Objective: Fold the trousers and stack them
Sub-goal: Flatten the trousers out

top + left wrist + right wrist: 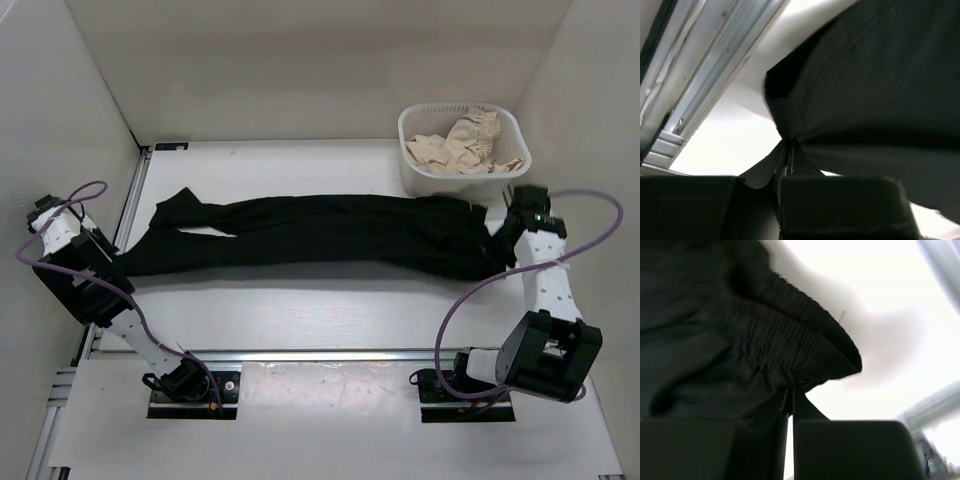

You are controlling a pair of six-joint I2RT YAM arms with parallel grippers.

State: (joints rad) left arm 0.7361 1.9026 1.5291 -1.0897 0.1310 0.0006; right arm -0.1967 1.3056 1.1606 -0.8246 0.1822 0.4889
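Here, nearest the arm bases, a metal rail runs along the near edge of the white table. Just beyond it, both arms reach outward to opposite ends of the black trousers. The left gripper has its jaws pressed together on a fold of dark cloth at a leg hem near the table's left edge. Which of the two legs it has is hard to tell from the wrist view. The right gripper is likewise pinched tight, on the gathered elastic waistband at the right side. Between them the trousers stretch across the middle of the table, held ends lifted off it, long axis running left to right, legs side by side and splaying a little at the left. From each set of jaws the fabric therefore stretches inward toward the table's centre, and each arm is nearest its own end. Any end-to-end fold probably turns on carrying one end along that axis toward the other. Farther back at the right, a white basket holding a beige ruffled garment stands just beyond the waist end.
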